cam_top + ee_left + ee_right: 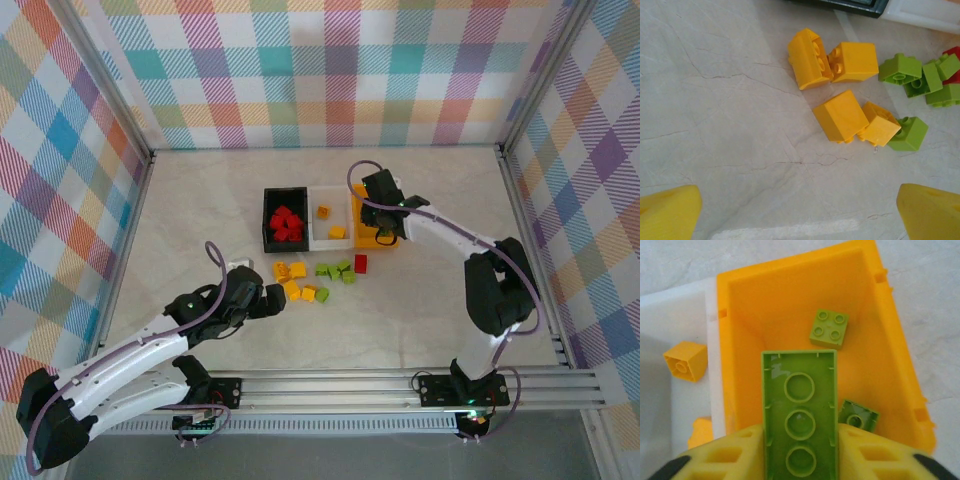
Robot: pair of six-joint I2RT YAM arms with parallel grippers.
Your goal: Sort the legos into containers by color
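Note:
My right gripper [800, 440] is opening around a long lime green lego [799, 390], held underside up over the orange container [790, 300]. Two small green legos [829, 328] lie inside that container. In the top view the right gripper [378, 215] hangs above the orange container [390, 246]. My left gripper [797, 210] is open, its yellow fingers [670, 212] far apart above bare table. Just beyond it lie several yellow legos [840, 115], green legos [900, 70] and a red lego [952, 52]. The left gripper [272, 298] sits left of the loose yellow legos [292, 280].
The black container [267, 215] holds red bricks and the white container [313, 215] beside it holds yellow ones [685, 360]. Loose green bricks [335, 270] and a red one [361, 263] lie in front of the containers. Metal frame rails border the table.

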